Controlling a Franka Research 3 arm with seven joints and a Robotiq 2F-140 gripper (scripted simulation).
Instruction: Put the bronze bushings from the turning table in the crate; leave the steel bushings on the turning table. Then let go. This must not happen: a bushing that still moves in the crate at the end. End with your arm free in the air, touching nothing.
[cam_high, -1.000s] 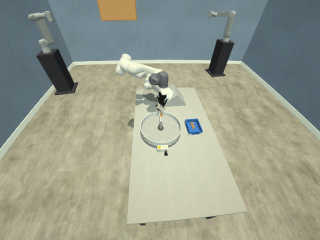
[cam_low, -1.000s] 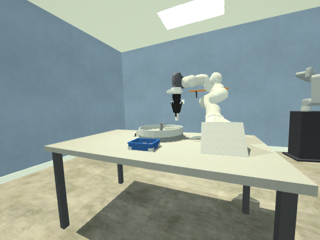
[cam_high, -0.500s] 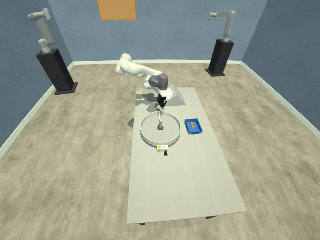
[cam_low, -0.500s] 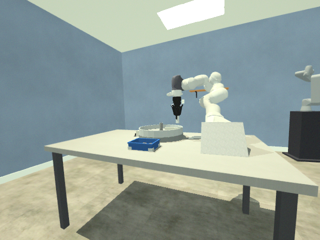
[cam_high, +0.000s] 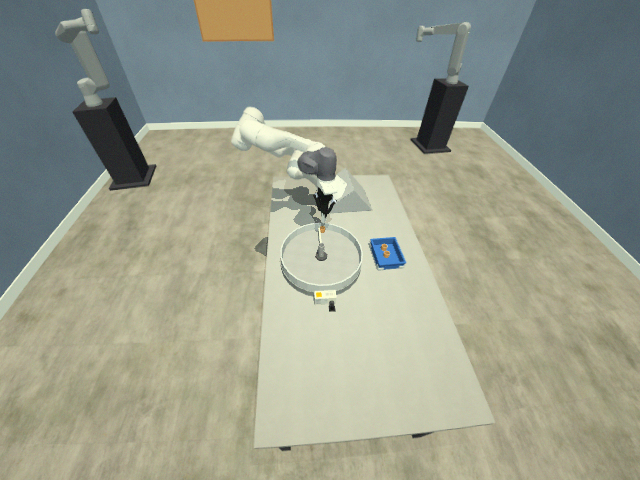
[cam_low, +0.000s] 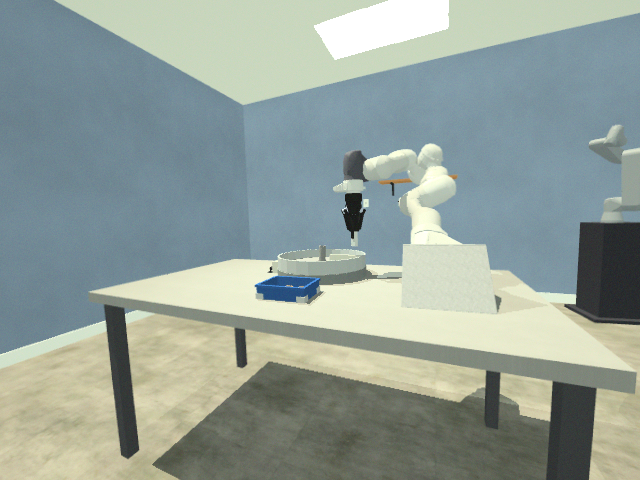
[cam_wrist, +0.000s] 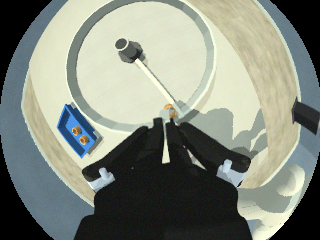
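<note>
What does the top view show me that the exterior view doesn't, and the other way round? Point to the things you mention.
Only the top view: the bronze bushing (cam_high: 322, 229) (cam_wrist: 174, 114) just inside the wall of the turning table (cam_high: 305, 280) (cam_low: 320, 267) (cam_wrist: 71, 70), and the yellow button (cam_high: 318, 295) on the small box.

Only the exterior view: the bright ceiling panel (cam_low: 392, 25), and a side-on look at the gripper (cam_high: 324, 223) (cam_low: 354, 243) (cam_wrist: 164, 116) hanging above the turning table's rim height.

Both: the shut gripper, the turning table with its centre post (cam_high: 321, 251) (cam_low: 322, 252) (cam_wrist: 129, 50), and the blue crate (cam_high: 373, 253) (cam_low: 279, 293) (cam_wrist: 65, 131).
</note>
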